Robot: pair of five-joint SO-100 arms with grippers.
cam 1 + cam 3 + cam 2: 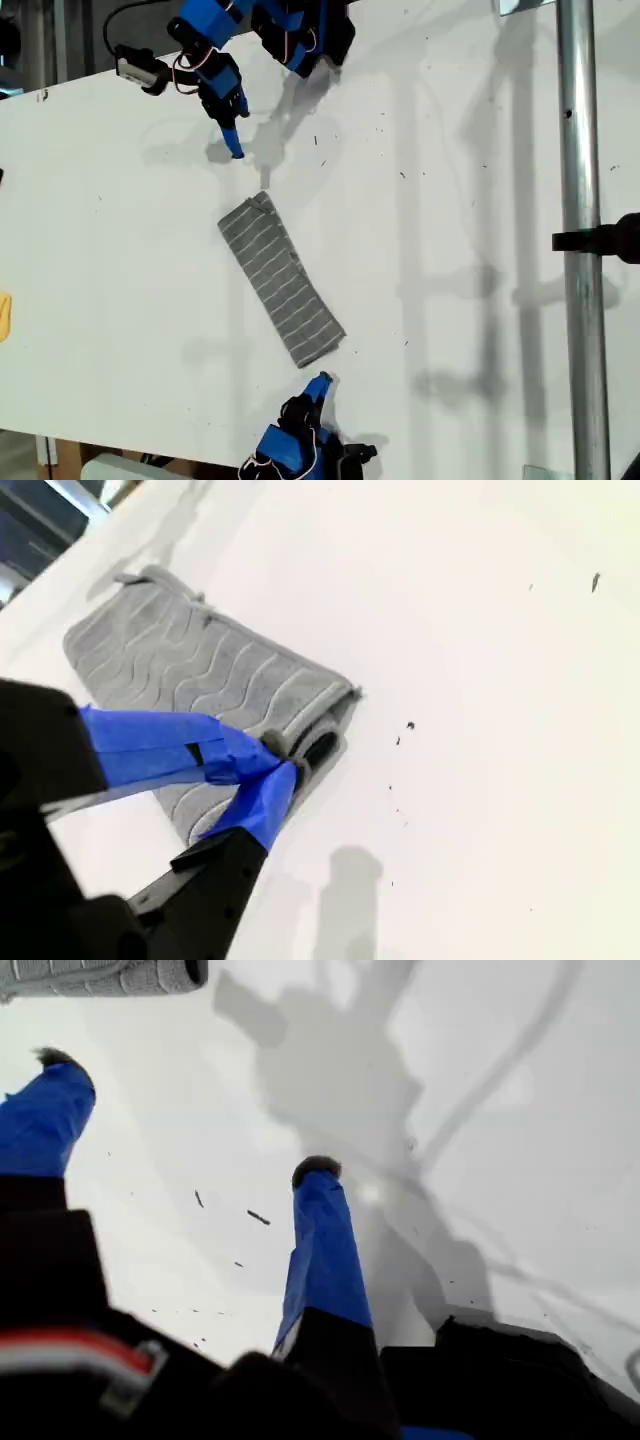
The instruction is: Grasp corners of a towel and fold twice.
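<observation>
Second wrist view: hand [280, 765] closed beside towel [200, 670].

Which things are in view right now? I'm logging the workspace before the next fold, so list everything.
towel: one, grey with thin white stripes, folded into a long strip, lying diagonally mid-table in the exterior view
table: one, white, with small dark specks, under everything
metal pole: one, silver, upright along the exterior view's right
clamp: one, black, on the pole
yellow thing: one, cut off at the exterior view's left edge, too little shows to identify
my first gripper: blue, open, over bare table beyond the towel's upper end in the exterior view
my second gripper: blue, shut, tips at the towel's lower end in the exterior view
</observation>
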